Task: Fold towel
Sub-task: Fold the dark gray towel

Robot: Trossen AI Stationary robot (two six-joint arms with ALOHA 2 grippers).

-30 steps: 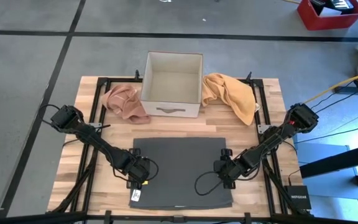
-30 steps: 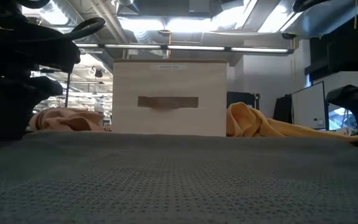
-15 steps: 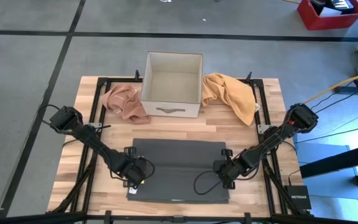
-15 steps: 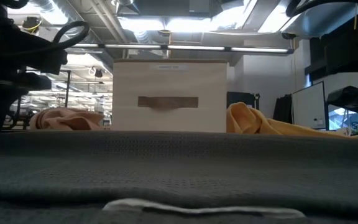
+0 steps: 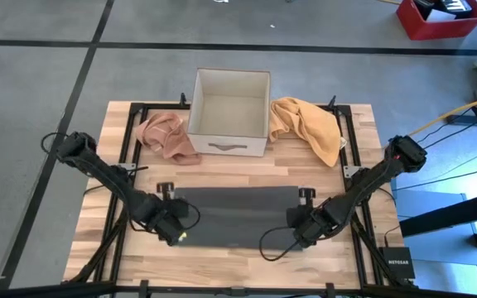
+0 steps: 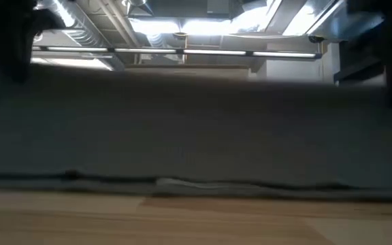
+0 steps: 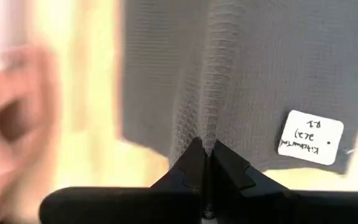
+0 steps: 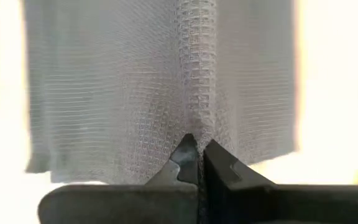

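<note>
The dark grey towel [image 5: 238,211] lies across the table's near middle. Its far part is flat on the wood and its near part is raised. In the low view the towel [image 6: 196,129] stands like a curtain above the tabletop. My left gripper [image 5: 175,230] is shut on the towel about midway along its left side, and my right gripper [image 5: 303,230] is shut on it about midway along its right side. A white label [image 7: 309,138] shows on the towel beside my left gripper [image 7: 205,149]. My right gripper [image 8: 197,149] shows against the grey weave. My left gripper pinches a raised ridge of the towel [image 7: 205,121] between its two fingers, about midway along the left side, coming steeply from above. The cloth is gathered into a fold at the fingertips. That end is lifted off the table. My right gripper pinches a like ridge of the towel [image 8: 196,118] between its two fingers, about midway along the right side, also steeply from above. The cloth puckers at the fingertips. That end is lifted, and the far part stays on the table.
An open white box [image 5: 230,112] stands at the table's far middle. A pink cloth [image 5: 166,136] lies crumpled to its left and an orange cloth [image 5: 309,124] to its right. Bare wood [image 5: 238,265] shows along the near edge.
Both grippers have taken hold of the towel about midway along its left and right sides and risen. The towel's near part has been lifted off the table and drawn toward the far edge, uncovering wood in front. Its far edge has stayed in place.
</note>
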